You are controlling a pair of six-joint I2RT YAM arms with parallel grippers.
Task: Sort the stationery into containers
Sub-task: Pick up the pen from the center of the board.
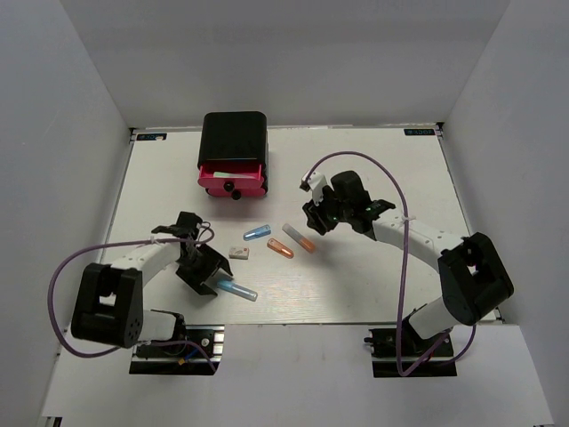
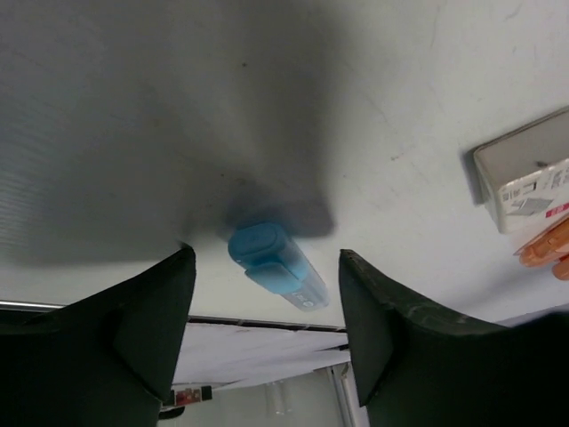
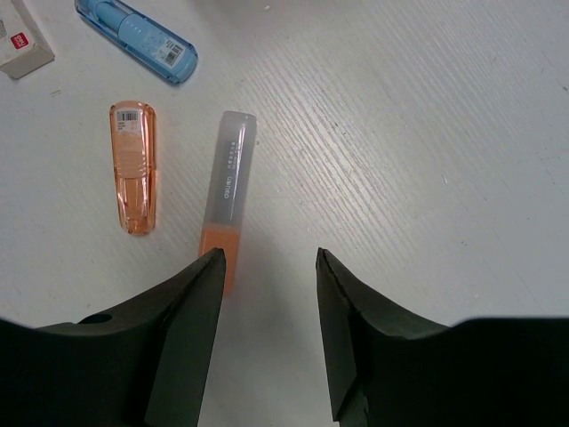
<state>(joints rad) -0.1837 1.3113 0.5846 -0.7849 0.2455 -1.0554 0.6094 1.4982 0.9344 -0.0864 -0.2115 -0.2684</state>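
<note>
The light blue pen (image 1: 238, 289) lies near the table's front edge. My left gripper (image 1: 212, 281) is open, and in the left wrist view (image 2: 265, 258) the pen (image 2: 277, 267) lies between its fingers, untouched. The white block (image 1: 238, 253), blue pen (image 1: 257, 232), orange pen (image 1: 280, 248) and orange-grey pen (image 1: 300, 237) lie mid-table. My right gripper (image 1: 314, 220) is open and empty (image 3: 269, 255), just right of the orange-grey pen (image 3: 227, 200). The black box (image 1: 233, 138) stands at the back with its lowest pink-red drawer (image 1: 233, 178) pulled out. The green-grey pen is in the open drawer.
The right wrist view also shows the orange pen (image 3: 135, 166), the blue pen (image 3: 135, 37) and a corner of the white block (image 3: 22, 49). The left wrist view shows the white block (image 2: 524, 182) at the right. White walls enclose the table (image 1: 400, 267).
</note>
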